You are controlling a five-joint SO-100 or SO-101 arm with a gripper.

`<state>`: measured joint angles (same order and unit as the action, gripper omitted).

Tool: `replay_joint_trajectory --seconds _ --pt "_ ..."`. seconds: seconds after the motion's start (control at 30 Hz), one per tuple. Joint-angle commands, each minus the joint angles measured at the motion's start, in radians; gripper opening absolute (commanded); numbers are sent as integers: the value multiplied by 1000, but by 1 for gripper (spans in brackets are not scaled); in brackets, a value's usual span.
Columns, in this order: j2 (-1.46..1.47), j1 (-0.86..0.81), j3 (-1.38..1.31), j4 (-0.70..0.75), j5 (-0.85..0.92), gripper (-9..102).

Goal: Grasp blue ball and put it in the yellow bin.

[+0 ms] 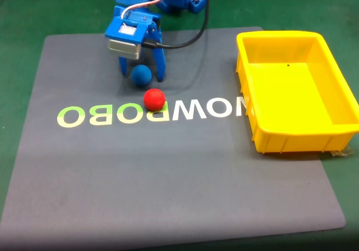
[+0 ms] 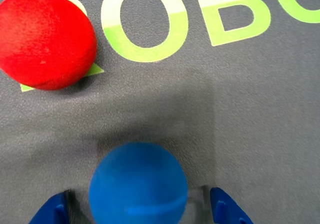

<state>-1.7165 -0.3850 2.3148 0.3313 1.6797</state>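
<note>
With the blue ball (image 1: 141, 75) sitting on the mat between the spread fingers, the gripper (image 1: 141, 74) needs to close squarely and steer clear of the red ball (image 1: 154, 99) just beside it. The arm leans down steeply from the mat's far edge, the yellow bin (image 1: 255, 129) well apart, waiting.

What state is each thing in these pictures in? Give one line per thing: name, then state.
gripper: open, fingers either side of the blue ball.
blue ball: on the mat, not yet gripped.
red ball: loose on the mat.
yellow bin: upright, empty.
</note>
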Motion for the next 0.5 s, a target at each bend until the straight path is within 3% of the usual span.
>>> replay_joint_trajectory --seconds 0.0,0.3,0.47 --pt "5 12 -80 -31 -17 31" --pt "54 9 -107 -43 -15 26" --pt "60 9 -109 -41 -11 5"
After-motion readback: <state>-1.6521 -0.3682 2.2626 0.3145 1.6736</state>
